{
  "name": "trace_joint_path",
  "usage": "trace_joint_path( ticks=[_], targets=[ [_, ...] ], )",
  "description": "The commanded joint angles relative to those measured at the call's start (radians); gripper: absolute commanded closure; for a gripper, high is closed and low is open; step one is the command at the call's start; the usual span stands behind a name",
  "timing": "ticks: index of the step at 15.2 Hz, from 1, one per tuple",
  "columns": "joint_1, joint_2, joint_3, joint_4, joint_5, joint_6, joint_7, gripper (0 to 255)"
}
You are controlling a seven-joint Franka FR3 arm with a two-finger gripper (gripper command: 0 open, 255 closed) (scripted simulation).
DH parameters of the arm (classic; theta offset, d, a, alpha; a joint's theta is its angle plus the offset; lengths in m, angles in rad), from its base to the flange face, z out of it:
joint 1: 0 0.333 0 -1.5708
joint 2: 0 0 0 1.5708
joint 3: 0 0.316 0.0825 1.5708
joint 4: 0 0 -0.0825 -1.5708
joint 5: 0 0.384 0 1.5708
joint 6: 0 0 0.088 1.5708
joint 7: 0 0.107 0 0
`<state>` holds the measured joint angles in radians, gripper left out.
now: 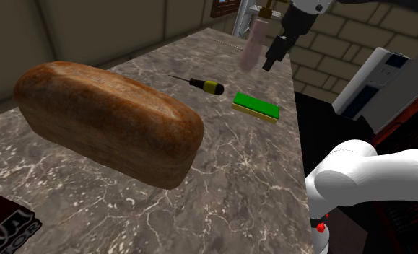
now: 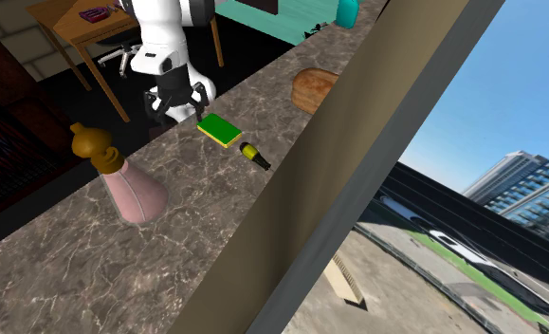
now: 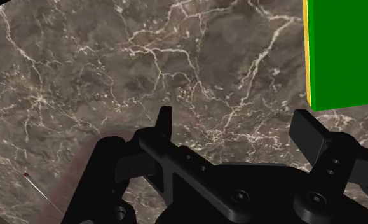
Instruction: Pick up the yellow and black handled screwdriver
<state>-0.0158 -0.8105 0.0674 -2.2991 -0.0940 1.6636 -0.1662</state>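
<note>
We see the end effector [image 3: 238,124] wide open over the table [image 1: 243,166], apart from the screwdriver [image 1: 206,86].

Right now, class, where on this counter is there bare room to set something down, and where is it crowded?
Bare counter lies between the loaf and the stand-side edge. It is crowded where screwdriver, sponge, bottle and gripper cluster.

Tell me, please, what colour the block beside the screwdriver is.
The block is green on top with a yellow edge, clearest in the wrist view.
</note>
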Motion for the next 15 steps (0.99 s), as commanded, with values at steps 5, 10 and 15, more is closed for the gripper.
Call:
trace_joint_path(
  ticks=[5,10,15],
  targets=[
    [0.028,0.176,0.056,0.117,0.018,-0.025,0.005,0],
    [0.057,0.395,0.127,0.280,0.026,-0.075,0.014,0],
    [0.089,0.616,0.198,0.461,0.015,-0.146,0.031,0]
  ],
)
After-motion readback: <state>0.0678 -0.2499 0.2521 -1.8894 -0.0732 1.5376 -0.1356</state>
